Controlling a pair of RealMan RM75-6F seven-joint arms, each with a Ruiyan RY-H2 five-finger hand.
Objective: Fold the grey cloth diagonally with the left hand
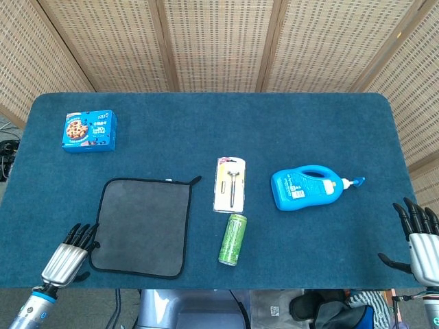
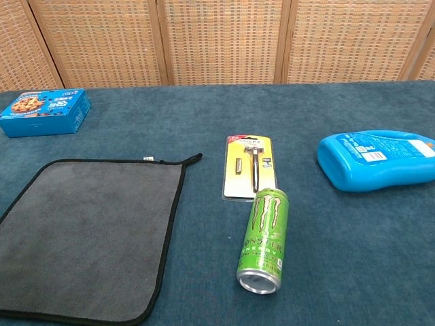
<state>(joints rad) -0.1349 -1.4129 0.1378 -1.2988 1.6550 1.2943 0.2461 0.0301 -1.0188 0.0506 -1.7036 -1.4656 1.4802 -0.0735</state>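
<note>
Head view shows the cloth [image 1: 141, 227] lying flat and fully spread on the table [image 1: 309, 130], with no corner lifted, so none of the fold is done yet. Taking the cloth as your landmark: your left hand [image 1: 67, 257] sits just off its near-left corner, fingers apart and holding nothing, fingertips close to the edge; whether they touch it you cannot tell from here. Your right hand [image 1: 422, 245] is far to the cloth's right, at the table's near-right edge, also spread and empty. A can [image 1: 232, 239] lies on its side just right of the cloth, a razor pack [image 1: 230, 183] beyond that can, a blue bottle [image 1: 308, 186] further right, and a cookie box [image 1: 89, 130] behind the cloth to the left. What is left, by my reading, is everything: pinch a corner, carry it across to the opposite one, and lay it down.
</note>
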